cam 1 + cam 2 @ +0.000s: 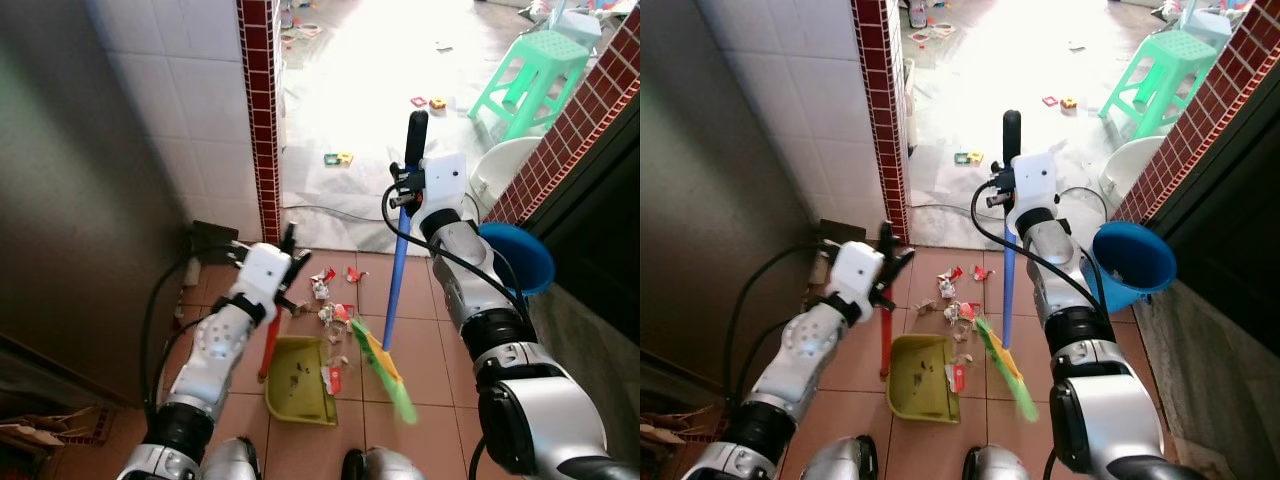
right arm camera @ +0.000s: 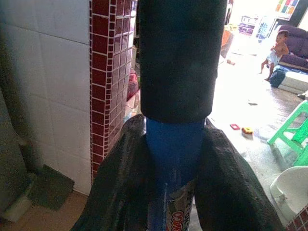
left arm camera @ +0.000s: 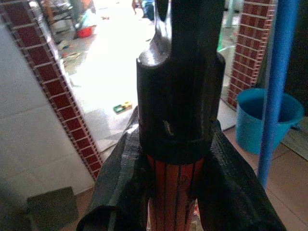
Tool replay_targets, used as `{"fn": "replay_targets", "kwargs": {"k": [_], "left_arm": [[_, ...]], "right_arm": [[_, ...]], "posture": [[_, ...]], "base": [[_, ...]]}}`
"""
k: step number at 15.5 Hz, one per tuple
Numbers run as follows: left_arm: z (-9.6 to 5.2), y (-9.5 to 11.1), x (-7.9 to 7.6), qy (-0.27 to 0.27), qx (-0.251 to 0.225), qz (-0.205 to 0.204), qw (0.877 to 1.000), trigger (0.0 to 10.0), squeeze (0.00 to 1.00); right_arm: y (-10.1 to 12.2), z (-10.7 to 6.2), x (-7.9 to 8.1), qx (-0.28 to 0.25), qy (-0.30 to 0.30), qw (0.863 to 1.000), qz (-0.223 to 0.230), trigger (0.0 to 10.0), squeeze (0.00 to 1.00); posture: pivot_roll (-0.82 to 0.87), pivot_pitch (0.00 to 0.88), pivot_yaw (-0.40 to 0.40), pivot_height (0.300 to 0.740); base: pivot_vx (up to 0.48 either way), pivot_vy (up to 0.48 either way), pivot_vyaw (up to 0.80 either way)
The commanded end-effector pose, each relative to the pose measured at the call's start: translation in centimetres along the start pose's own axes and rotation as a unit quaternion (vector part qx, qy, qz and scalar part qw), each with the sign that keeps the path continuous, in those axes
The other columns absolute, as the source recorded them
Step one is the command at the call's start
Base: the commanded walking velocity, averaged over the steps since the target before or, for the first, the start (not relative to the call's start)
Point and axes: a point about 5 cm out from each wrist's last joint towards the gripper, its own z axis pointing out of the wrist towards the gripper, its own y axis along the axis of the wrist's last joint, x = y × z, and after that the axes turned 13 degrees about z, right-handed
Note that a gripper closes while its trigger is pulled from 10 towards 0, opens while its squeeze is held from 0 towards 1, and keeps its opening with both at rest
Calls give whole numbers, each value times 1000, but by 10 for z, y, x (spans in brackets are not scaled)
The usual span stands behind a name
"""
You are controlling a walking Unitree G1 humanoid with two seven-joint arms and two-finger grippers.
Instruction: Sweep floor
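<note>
On the terracotta floor tiles [image 1: 430,350] just ahead of the robot's feet lies the litter [image 1: 335,312]: scraps of red and white paper and wrappers, bunched between the dustpan and the broom head. The yellow-green dustpan [image 1: 297,378] sits flat with its mouth facing the pile, and some bits already lie inside it. Its red handle [image 1: 270,345] rises to the left tool [image 1: 289,258], whose two black fingers are closed tight around the handle's black top, as the left wrist view confirms. The broom [image 1: 383,370], green bristles on a blue pole [image 1: 396,280], leans across the right side of the pile; the right tool [image 1: 408,178] is clamped round the pole just under its black grip.

The step in hand looks like drawing the last scraps into the pan. To do it well, I judge the pan's lip should be pressed hard to the tile and held still while the bristles come in behind the farthest pieces, those near the doorway, and pull toward the pan in short low strokes, so light paper is not flicked aside.

Further out stand a blue bucket [image 1: 520,255] to the right, a red-brick pillar [image 1: 262,120], and a green stool [image 1: 530,80] on the bright floor beyond.
</note>
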Motion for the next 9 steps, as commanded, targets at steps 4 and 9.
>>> {"fn": "replay_targets", "kwargs": {"k": [4, 9], "left_arm": [[0, -16, -13, -16, 51, -6, 999, 10000, 0], [3, -16, -15, -11, 50, -17, 999, 10000, 0]], "right_arm": [[-16, -1, 10, 31, -14, 991, 126, 10000, 0], [3, 12, 14, 1, -42, 955, 293, 10000, 0]], "posture": [[-70, 113, -46, 740], [-72, 114, -46, 740]], "base": [[0, 0, 0], [0, 0, 0]]}}
